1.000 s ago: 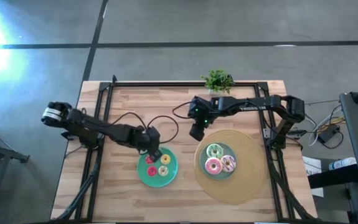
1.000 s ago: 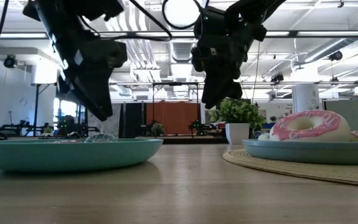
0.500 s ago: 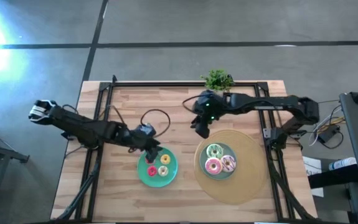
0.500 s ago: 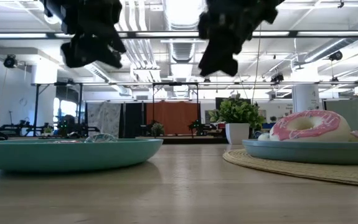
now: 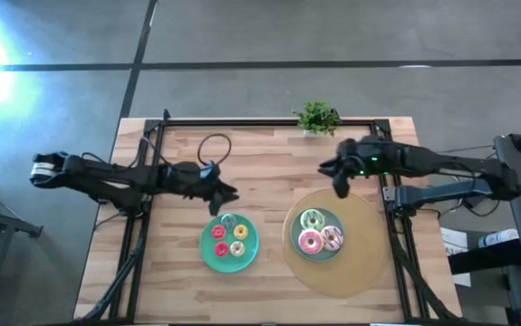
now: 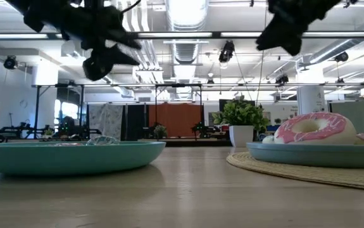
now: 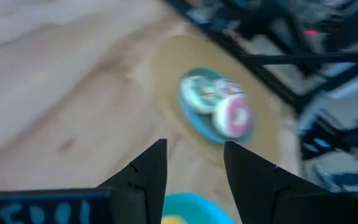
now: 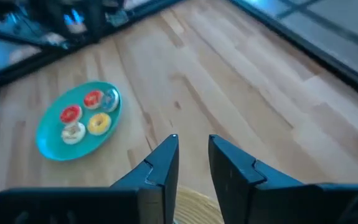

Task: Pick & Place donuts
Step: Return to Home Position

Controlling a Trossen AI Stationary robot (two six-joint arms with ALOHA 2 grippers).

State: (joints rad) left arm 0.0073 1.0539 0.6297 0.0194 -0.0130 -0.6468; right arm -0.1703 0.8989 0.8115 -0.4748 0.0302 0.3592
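Three larger donuts, green [image 5: 312, 220], pink [image 5: 310, 241] and white-purple [image 5: 332, 237], lie on a teal plate [image 5: 319, 254] on a round woven mat. Several tiny donuts, among them a red one [image 8: 71, 114], a yellow one [image 8: 98, 124] and a bluish one [image 8: 110, 100], lie on a second teal plate [image 5: 207, 256]. My left gripper [image 5: 226, 193] hangs open in the air just beyond that second plate. My right gripper [image 5: 339, 186] is narrowly open in the air beyond the mat's far rim. Neither carries anything.
A small potted plant [image 5: 316, 118] stands at the table's far edge. A black metal frame [image 5: 242, 121] runs along the far and side edges. A loose black cable [image 5: 213, 143] loops over the wood behind the left arm. Bare wood lies between the plates and along the near edge.
My left gripper has risen from just above the tiny donuts' plate and drawn back toward the far-left, tipping toward level. My right gripper has climbed and swung toward the table's right edge, from left of the mat to beyond its far rim. The donuts have stayed put.
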